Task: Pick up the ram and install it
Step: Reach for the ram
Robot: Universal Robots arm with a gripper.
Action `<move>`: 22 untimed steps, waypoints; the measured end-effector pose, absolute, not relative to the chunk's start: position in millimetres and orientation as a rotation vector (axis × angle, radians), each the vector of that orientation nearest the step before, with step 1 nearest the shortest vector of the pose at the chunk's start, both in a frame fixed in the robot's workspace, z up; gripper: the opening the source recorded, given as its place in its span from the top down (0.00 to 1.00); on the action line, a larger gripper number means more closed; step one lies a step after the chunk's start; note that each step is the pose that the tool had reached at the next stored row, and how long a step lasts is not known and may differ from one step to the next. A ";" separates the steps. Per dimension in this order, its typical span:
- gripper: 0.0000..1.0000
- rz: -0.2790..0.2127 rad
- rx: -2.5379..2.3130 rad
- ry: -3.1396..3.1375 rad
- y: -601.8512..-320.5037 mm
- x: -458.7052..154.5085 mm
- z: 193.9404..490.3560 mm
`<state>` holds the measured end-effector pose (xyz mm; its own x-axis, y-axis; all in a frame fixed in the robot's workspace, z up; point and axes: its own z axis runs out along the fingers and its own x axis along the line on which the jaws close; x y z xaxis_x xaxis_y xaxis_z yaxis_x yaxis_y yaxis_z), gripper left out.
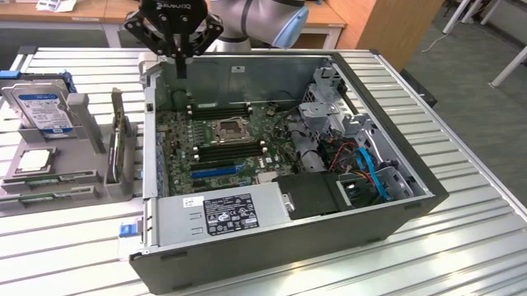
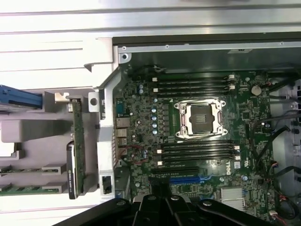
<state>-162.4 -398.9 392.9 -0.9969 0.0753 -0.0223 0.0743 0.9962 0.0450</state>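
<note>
Two ram sticks (image 1: 39, 181) lie flat in slots of the grey holder (image 1: 82, 117), to the exterior view's left of the open computer case (image 1: 387, 213); in the wrist view the ram (image 2: 26, 188) shows as thin green strips. My gripper (image 1: 181, 65) hangs shut and empty above the case's back corner, well apart from the ram. Its black fingers (image 2: 164, 207) look pressed together. Below it the motherboard (image 2: 141, 136) shows empty memory slots (image 2: 197, 150) on both sides of the processor socket (image 2: 201, 117).
On the holder a hard drive (image 1: 41, 105) stands upright, a broad green expansion card (image 1: 115, 145) stands on edge and a processor (image 1: 33, 160) lies flat. The power supply (image 1: 226, 213), drive cage (image 1: 329, 114) and cables (image 1: 371, 172) crowd the case. Everything rests on a slatted metal table (image 1: 461, 246).
</note>
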 end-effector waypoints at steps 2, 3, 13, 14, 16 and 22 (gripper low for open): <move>0.90 0.069 0.117 3.115 -398.9 -167.1 392.9; 0.90 0.069 0.117 3.115 -398.9 -169.1 392.9; 0.90 0.069 0.117 3.115 -398.9 -193.9 392.9; 0.90 0.069 0.117 3.115 -398.8 -196.3 392.9; 0.90 0.069 0.117 3.115 -398.8 -200.8 392.9; 0.90 0.069 0.117 3.115 -398.8 -212.1 392.9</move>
<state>-212.1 -398.8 392.9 -0.9969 0.0753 -0.0222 0.0742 0.9962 0.0450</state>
